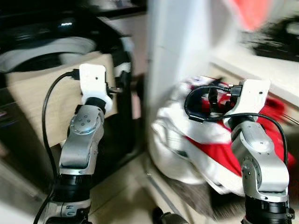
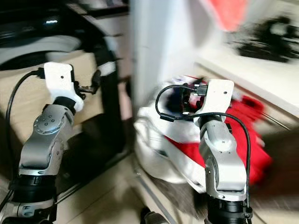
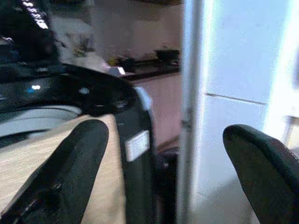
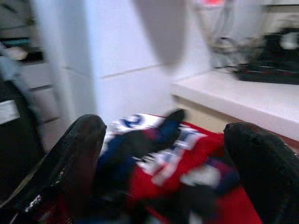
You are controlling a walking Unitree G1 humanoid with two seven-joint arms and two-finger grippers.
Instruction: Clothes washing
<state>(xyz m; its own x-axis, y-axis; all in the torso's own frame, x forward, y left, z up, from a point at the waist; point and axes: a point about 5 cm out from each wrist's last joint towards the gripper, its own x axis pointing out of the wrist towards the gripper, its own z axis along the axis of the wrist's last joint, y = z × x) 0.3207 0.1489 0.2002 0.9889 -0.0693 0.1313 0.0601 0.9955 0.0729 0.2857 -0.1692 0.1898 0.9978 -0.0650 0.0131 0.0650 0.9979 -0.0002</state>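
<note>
A heap of red, white and dark blue clothes [image 1: 196, 140] lies low on my right, below a pale counter. My right gripper [image 4: 163, 135] hangs just above the heap's near side, open, with nothing between its fingers [image 4: 79, 154]. On my left stands a black washing machine [image 1: 117, 116] with a white drum rim [image 1: 42, 49] at its top, partly covered by a tan panel [image 1: 32, 98]. My left gripper [image 3: 163, 135] is raised beside the machine's right corner, open and holding nothing. The head views are blurred.
A white upright wall or cabinet [image 1: 182, 42] rises between the machine and the clothes. The pale counter [image 1: 266, 70] on the right carries dark objects [image 1: 280, 32]; something red [image 1: 252, 11] hangs above it. Light floor [image 1: 117, 191] lies between my arms.
</note>
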